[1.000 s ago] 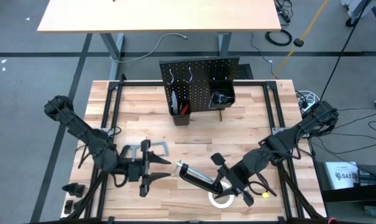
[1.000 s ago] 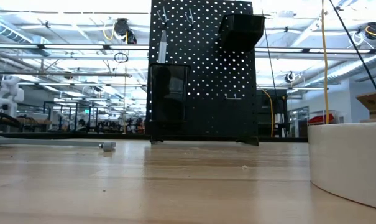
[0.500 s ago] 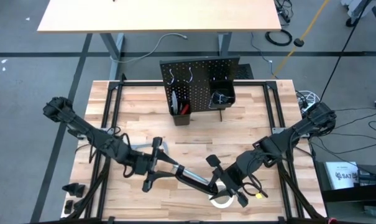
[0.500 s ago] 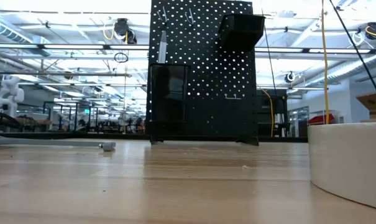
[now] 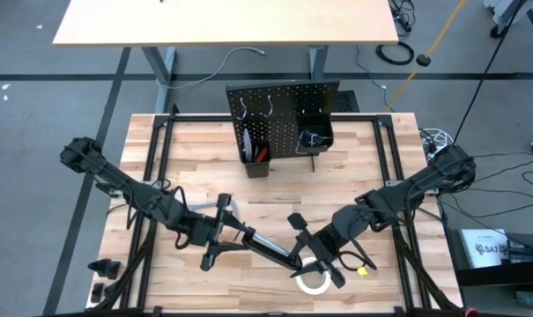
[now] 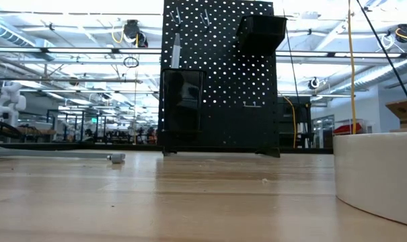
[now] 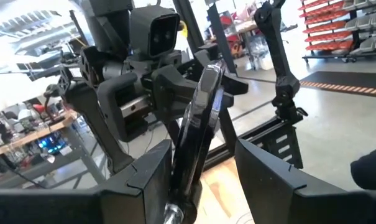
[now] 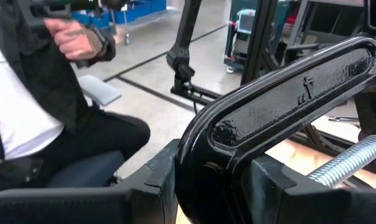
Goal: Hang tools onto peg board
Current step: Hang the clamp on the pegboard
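The peg board [image 5: 284, 119] stands upright at the far middle of the table [image 5: 204, 141], with two silver hooks [image 5: 257, 107] near its top and two small black bins hung on it. The left bin [image 5: 254, 150] holds a red-handled tool [image 5: 261, 154]; the right bin [image 5: 315, 134] holds small metal pieces too small to tell apart. A grey frame-shaped tool lies on the wood between the board and the left arm. A white tape roll [image 5: 314, 283] lies at the near edge, just beside the right gripper (it fills the right side of the low view [image 6: 378, 175]). In the right wrist view a seated person [image 8: 45, 106] shows beyond the table, one hand [image 8: 79, 40] raised.

The black C-clamp [image 5: 266, 249] is held above the near middle of the table, its long axis running across from left to right and slanting slightly toward the near edge. The left gripper [image 5: 233, 231] is part open around its left end, fingers [image 7: 144, 180] either side of the frame. The right gripper [image 5: 312, 254] is clamped on its right end, the curved black frame [image 8: 281, 99] between its fingers [image 8: 163, 180] and the silver screw [image 8: 349, 163] alongside.
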You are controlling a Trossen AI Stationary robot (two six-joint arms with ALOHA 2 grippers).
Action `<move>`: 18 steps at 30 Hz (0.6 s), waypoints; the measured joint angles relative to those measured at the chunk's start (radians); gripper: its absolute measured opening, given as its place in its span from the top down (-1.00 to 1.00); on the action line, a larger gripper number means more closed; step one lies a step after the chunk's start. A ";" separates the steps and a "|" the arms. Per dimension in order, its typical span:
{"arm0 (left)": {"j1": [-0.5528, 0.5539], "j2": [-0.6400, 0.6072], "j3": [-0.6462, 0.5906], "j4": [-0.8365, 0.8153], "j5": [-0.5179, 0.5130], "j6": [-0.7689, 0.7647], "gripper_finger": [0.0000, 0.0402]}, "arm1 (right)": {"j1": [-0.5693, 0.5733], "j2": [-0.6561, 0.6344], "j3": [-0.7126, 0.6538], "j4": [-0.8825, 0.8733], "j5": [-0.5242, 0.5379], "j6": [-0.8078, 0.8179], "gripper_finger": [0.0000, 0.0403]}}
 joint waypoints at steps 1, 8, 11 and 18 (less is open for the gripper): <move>0.003 -0.001 0.000 0.001 0.000 0.000 0.10 | -0.003 0.004 0.000 0.013 -0.001 0.000 0.39; 0.013 0.001 0.000 -0.013 -0.004 -0.003 0.11 | -0.035 0.027 0.000 0.054 0.008 -0.014 0.42; 0.014 0.004 -0.002 -0.023 0.002 -0.033 0.15 | -0.046 0.023 0.000 0.083 0.017 -0.021 0.53; 0.016 0.003 -0.002 -0.062 -0.001 -0.049 0.73 | -0.055 0.024 0.000 0.072 0.015 -0.008 0.57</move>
